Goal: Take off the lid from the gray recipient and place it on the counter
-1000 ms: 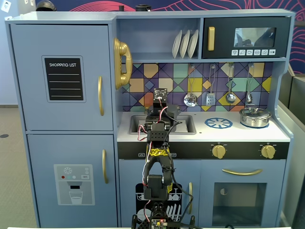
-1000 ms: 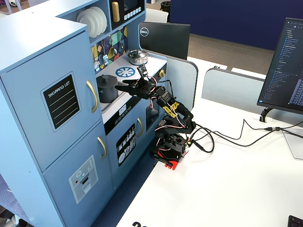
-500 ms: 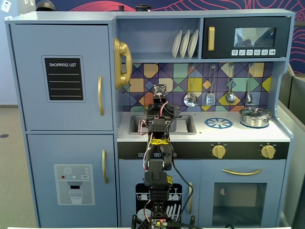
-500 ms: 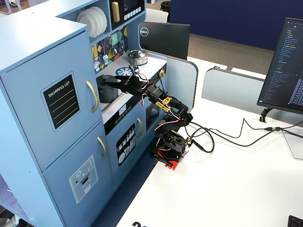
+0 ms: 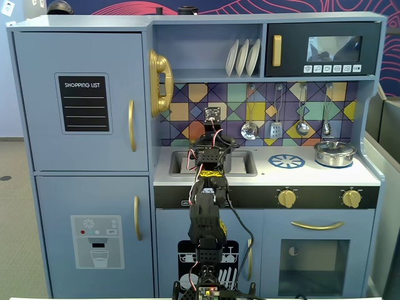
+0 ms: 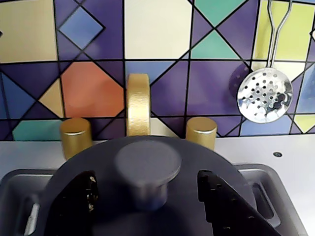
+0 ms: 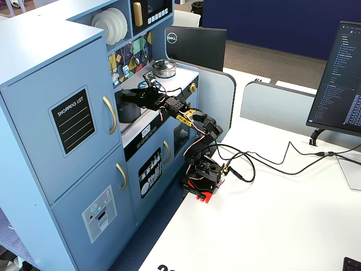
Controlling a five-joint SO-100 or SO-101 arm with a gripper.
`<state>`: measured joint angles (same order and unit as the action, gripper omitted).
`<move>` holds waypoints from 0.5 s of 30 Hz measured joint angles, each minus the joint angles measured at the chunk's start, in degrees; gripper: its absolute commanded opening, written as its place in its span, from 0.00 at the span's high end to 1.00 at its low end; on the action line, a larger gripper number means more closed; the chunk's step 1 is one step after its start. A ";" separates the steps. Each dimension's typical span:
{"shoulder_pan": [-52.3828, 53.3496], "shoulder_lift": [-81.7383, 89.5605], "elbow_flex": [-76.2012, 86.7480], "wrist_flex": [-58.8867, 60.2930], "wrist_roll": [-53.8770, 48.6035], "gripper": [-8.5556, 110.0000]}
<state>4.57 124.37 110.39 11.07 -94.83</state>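
In the wrist view the dark gray lid fills the lower half, flat on the gray recipient, which stands in the sink. Its round knob lies between my two black fingers. My gripper is open, with a gap on each side of the knob. In a fixed view the gripper hangs over the sink and the arm hides most of the pot. In the other fixed view the gray recipient shows under the gripper. The pale counter stretches to the right.
A gold tap and its two gold handles stand just behind the lid. A shiny silver pot sits at the counter's right end beside the printed burner circle. Utensils, among them a skimmer, hang on the tiled backsplash.
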 measured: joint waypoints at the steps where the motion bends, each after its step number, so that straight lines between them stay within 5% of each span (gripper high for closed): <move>1: 0.09 -0.53 -0.35 0.00 0.18 0.79; 15: -1.32 -4.13 -2.20 -0.97 1.05 0.83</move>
<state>3.25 120.23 108.19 10.11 -93.78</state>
